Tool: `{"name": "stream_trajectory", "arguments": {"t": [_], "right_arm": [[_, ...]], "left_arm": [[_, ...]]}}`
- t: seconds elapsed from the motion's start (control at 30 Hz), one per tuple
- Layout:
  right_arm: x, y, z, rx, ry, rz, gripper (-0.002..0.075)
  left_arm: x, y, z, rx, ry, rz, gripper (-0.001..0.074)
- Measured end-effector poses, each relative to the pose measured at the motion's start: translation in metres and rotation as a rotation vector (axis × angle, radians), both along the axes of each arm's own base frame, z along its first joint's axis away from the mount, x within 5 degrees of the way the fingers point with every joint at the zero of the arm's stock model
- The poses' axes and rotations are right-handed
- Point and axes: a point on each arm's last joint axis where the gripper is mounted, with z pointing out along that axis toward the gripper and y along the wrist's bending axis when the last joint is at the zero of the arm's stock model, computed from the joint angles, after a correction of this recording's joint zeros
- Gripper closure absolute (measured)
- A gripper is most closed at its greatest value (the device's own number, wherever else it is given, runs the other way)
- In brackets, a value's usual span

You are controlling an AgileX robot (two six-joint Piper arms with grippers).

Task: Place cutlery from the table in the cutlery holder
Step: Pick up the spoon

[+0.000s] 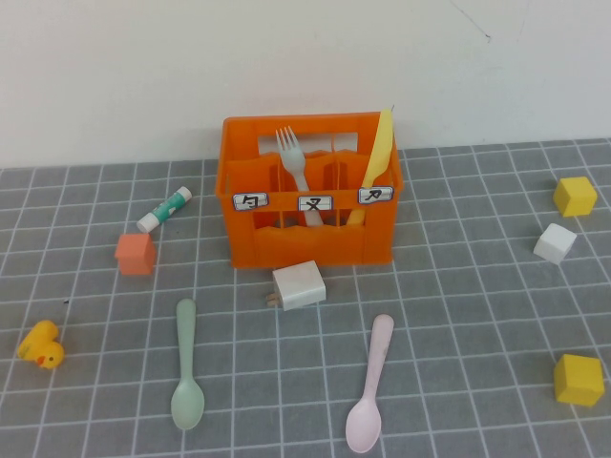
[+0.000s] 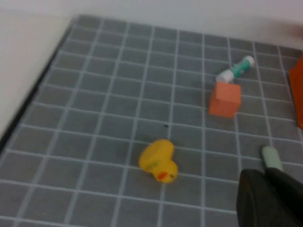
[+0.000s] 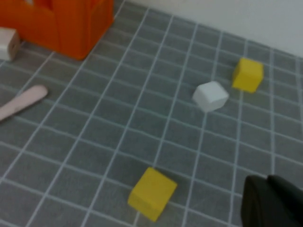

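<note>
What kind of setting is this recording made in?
Likely a lab tabletop set up for tests: a grid-marked grey table against a bare wall, an orange cutlery holder, and scattered toys like a rubber duck.

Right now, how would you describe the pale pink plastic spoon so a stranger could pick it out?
Start at the orange plastic crate at the back of the grey gridded table. In front of it sits a white charger block; the pale pink plastic spoon lies beyond that, toward the robot's right. Its twin, the mint green spoon, lies to the left.
</note>
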Motion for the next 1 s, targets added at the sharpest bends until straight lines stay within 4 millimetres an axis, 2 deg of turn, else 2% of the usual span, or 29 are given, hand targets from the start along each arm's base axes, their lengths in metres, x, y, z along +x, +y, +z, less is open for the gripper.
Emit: {"name": "stream_trajectory", "arguments": {"t": [0.17,0.37,0.5,0.67,0.77,0.87,1.0], "right_arm": [[0.023,0.007,-0.016,-0.052,0.109,0.125,0.0729],[0.040,0.014,-0.026,-0.016,0.158,0.212,0.0729],[0.046,0.018,-0.030,0.014,0.163,0.243,0.0729],[0.047,0.020,-0.031,0.025,0.163,0.273,0.0729],[0.046,0.023,-0.025,-0.017,0.148,0.352,0.0729],[0.046,0.026,-0.016,-0.047,0.135,0.413,0.0729],[0.046,0.027,-0.012,-0.065,0.126,0.449,0.0729]], "left_arm": [[0.028,-0.018,-0.020,-0.164,0.180,-0.093,0.0736],[0.060,-0.038,-0.052,-0.180,0.383,-0.302,0.0736],[0.086,-0.050,-0.063,-0.206,0.505,-0.412,0.0736],[0.124,-0.074,-0.054,-0.188,0.549,-0.538,0.0736],[0.139,-0.100,-0.043,-0.131,0.535,-0.625,0.0736],[0.149,-0.122,-0.035,-0.077,0.555,-0.628,0.0736],[0.154,-0.140,-0.034,0.049,0.638,-0.560,0.0736]]}}
